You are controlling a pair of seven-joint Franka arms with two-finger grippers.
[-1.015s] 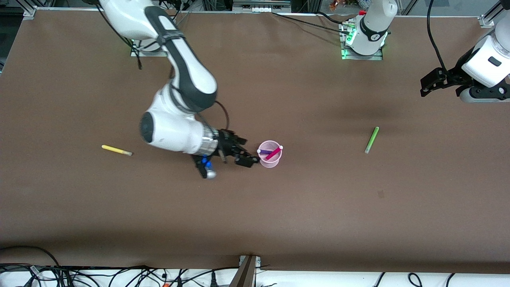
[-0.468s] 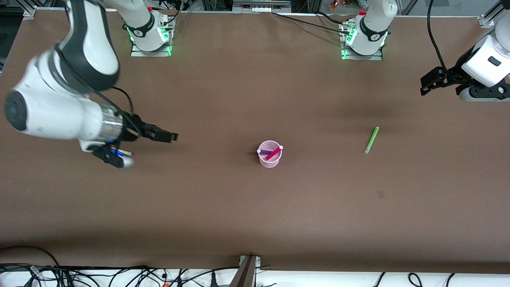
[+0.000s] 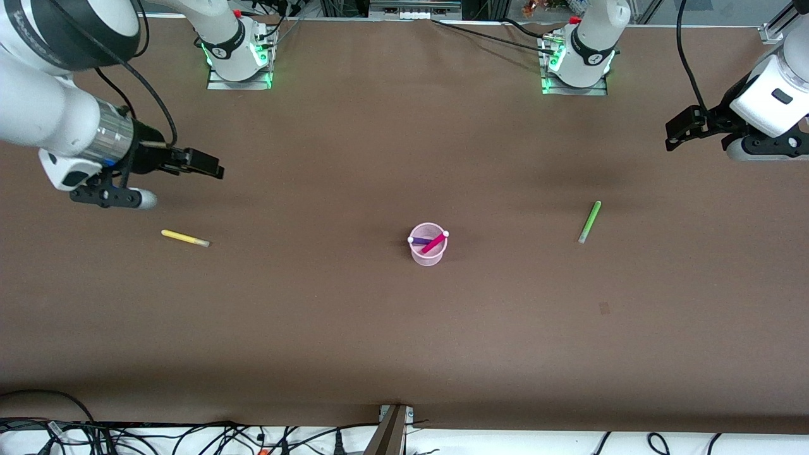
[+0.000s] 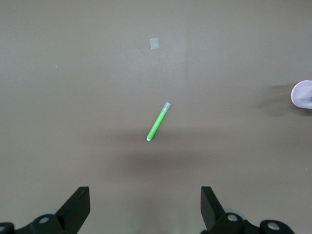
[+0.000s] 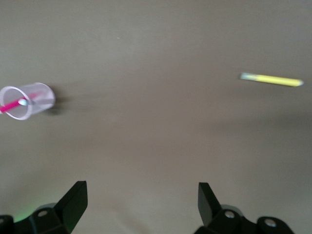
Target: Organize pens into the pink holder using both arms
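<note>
pink holder stands upright mid-table, between the two arms' ends; magenta pen and purple pen are both in it, leaning across each other with white end caps at the rim; yellow pen lies flat on the table toward the right arm's end, well apart from the holder; green pen lies flat toward the left arm's end, also well apart from the holder, slightly angled; small pale patch on the table surface nearer the front camera than the green pen; right gripper is up in the air over bare table at the right arm's end, near the yellow pen but not touching it, fingers spread wide, holding nothing; left gripper hangs over the table at the left arm's end, fingers spread wide too, nothing between them; left wrist view shows the green pen on the table under it
</note>
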